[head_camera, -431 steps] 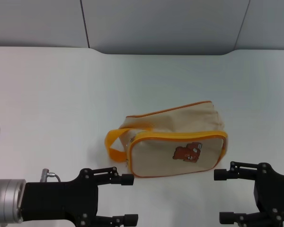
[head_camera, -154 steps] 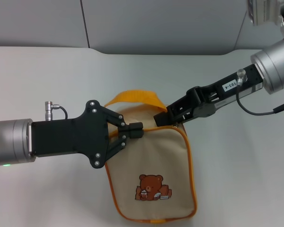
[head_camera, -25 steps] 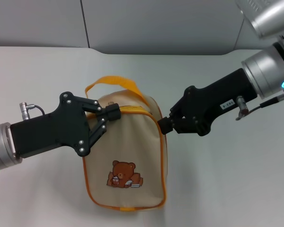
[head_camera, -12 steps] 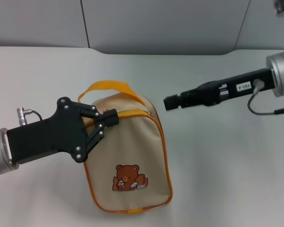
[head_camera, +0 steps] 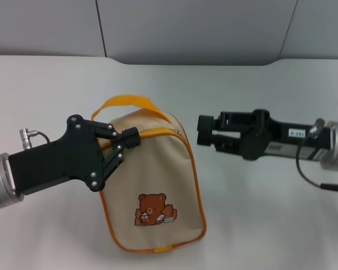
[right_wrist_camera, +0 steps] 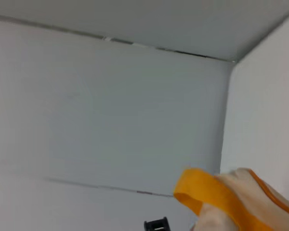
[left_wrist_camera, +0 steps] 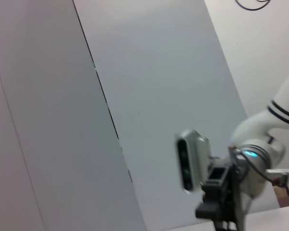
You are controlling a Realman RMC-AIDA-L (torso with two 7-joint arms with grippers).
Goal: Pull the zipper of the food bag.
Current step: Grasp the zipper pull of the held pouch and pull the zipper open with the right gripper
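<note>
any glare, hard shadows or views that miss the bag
Head view: even light, no glare, only a faint soft shadow beside the food bag, left hand at its upper corner, right hand clear of it. Left wrist view: wall panels and the other arm, no bag. Right wrist view: just the orange handle and part of the bag's body at the frame's edge.

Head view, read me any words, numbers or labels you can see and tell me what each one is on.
White label on the right arm: dark characters, too small to read for certain.
Bear patch on the bag: a picture only, no lettering that can be read.
Left tool, shut on the bag's top corner: no text.
Right tool, apart from the bag: no text.
</note>
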